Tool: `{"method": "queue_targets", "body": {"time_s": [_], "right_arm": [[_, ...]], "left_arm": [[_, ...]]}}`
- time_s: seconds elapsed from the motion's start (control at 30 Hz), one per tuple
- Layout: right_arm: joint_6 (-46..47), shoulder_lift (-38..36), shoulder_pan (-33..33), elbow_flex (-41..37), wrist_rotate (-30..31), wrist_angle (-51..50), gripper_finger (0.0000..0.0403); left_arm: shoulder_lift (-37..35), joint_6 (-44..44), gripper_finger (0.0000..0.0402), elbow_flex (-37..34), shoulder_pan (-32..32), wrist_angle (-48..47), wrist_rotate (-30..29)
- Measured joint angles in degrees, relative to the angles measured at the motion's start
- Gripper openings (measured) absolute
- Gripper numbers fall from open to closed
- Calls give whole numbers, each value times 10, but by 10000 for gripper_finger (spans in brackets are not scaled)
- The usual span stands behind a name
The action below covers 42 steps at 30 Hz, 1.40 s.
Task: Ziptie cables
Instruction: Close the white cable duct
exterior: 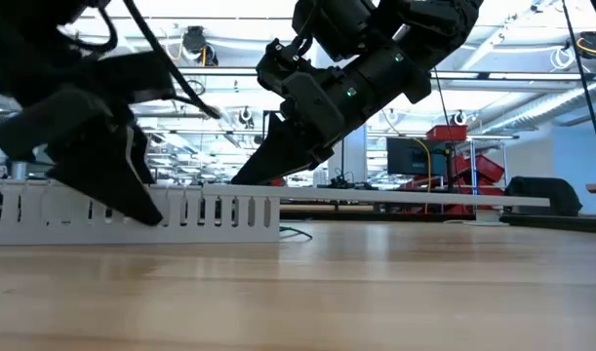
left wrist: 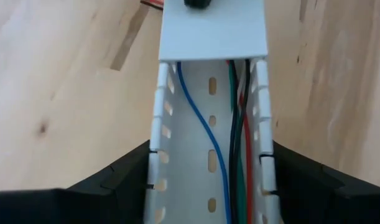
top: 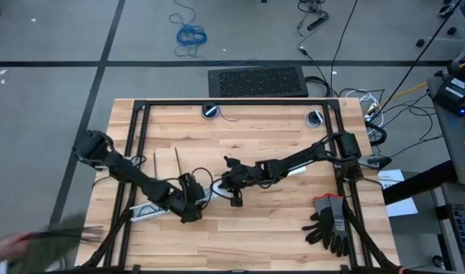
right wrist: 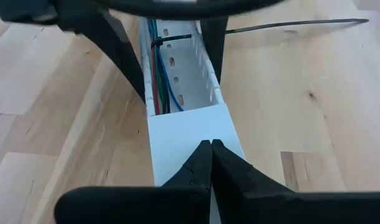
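Observation:
A white slotted channel (left wrist: 196, 93) lies on the table between the two arms, with a white cover (right wrist: 190, 137) over one end. The cables (left wrist: 236, 124), thin blue, green, red and dark wires, run along inside it. A black ziptie (right wrist: 171, 40) loops round them, and its tail (right wrist: 289, 26) sticks out over the table. A second thin black strip (top: 154, 164) lies flat near the left arm. My left gripper (left wrist: 209, 149) straddles the channel's open part. My right gripper (right wrist: 211, 144) is shut over the cover. My left gripper clamps the channel between its two fingers, one finger (left wrist: 130, 171) on each outer side wall (left wrist: 153, 155), just short of the cover. It comes from above, slanting down, across the channel. The channel lies flat on the table. My right gripper's shut fingertips rest on top of the cover's end (right wrist: 196, 127), slanting down from the table's right.
Black gloves (top: 329, 222) lie near the table's right near corner. Black frame rails (top: 133, 152) run along the table's sides and far edge. Two round grommets (top: 210, 111) sit near the far edge. Bare wood lies between the arms and the gloves.

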Motion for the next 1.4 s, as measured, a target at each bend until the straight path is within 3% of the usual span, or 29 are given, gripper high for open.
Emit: {"method": "queue_targets", "body": {"time_s": [0.23, 0.57, 0.9, 1.17, 1.4], "right_arm": [[3, 1, 0, 8, -2, -8, 0], [6, 2, 0, 11, 4, -8, 0], [6, 2, 0, 11, -1, -10, 0], [9, 2, 2, 12, -8, -19, 0], [9, 2, 2, 12, -6, -19, 0]], "left_arm": [[32, -1, 273, -29, -1, 80, -29], [74, 3, 237, -37, -5, 168, -111], [88, 13, 235, -34, -4, 189, -108], [27, 43, 279, -36, -4, 163, -66], [33, 59, 317, -34, 11, 187, -59]]}}
